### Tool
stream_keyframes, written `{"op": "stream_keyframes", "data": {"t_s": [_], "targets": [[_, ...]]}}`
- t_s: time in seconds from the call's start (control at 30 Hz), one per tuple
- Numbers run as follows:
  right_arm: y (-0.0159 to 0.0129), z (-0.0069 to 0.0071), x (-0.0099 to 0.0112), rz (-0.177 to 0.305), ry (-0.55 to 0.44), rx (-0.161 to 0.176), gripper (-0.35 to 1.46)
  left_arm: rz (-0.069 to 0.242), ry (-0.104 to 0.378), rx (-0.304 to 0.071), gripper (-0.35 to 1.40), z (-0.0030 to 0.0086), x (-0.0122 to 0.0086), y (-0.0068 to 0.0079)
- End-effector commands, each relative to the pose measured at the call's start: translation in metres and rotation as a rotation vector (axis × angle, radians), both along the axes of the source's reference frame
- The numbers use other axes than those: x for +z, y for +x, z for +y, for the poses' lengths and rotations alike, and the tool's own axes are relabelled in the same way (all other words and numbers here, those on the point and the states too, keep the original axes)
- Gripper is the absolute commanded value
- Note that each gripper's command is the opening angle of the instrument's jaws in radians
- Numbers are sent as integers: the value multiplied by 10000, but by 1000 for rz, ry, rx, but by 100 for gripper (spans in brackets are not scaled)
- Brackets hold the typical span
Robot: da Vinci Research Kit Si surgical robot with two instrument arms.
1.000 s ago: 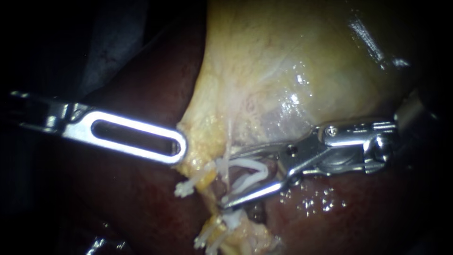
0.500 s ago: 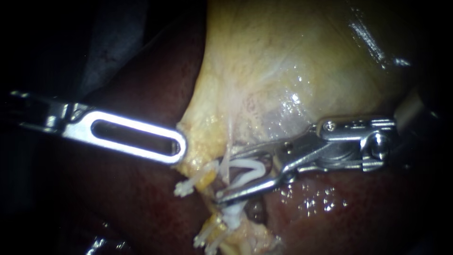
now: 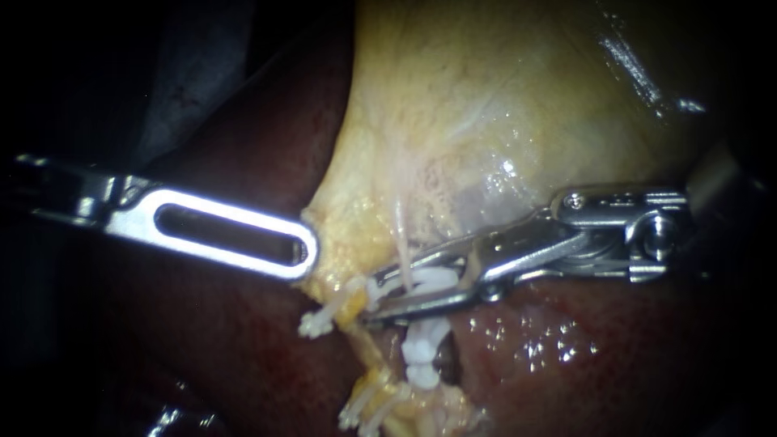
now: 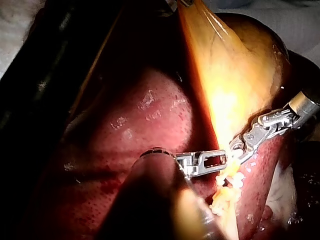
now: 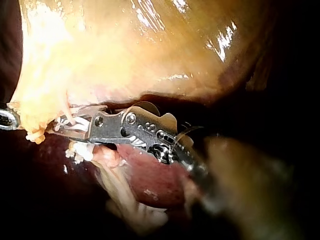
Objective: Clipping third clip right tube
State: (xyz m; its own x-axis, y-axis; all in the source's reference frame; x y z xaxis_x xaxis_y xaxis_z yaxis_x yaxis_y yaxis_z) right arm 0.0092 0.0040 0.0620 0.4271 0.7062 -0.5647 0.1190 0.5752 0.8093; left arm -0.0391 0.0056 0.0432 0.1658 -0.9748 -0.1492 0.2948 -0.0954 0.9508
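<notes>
Two slim steel jaws of right instrument (image 3: 372, 301) squeeze white plastic clip (image 3: 433, 281) astride pale stringy right tube (image 3: 402, 243), which runs crosswise to them; left instrument (image 3: 312, 249) grips yellowish gallbladder (image 3: 486, 105) edge.

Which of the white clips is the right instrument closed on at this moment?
The upper clip, gripped by the right instrument just under the gallbladder. The lower clip beneath it sits free, touched by neither instrument.
</notes>
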Motion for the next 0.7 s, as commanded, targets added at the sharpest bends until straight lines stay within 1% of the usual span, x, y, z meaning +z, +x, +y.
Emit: {"op": "stream_keyframes", "data": {"t_s": [0.03, 0.27, 0.7], "targets": [[-1, 0, -1, -3, 3, -1, -25, 0, 0, 0, -35, 0, 0, 0], [-3, 3, -2, -3, 4, -2, -35, 0, 0, 0, -35, 0, 0, 0], [-6, 2, -2, -13, 19, -3, -35, 0, 0, 0, -35, 0, 1, 0]]}}
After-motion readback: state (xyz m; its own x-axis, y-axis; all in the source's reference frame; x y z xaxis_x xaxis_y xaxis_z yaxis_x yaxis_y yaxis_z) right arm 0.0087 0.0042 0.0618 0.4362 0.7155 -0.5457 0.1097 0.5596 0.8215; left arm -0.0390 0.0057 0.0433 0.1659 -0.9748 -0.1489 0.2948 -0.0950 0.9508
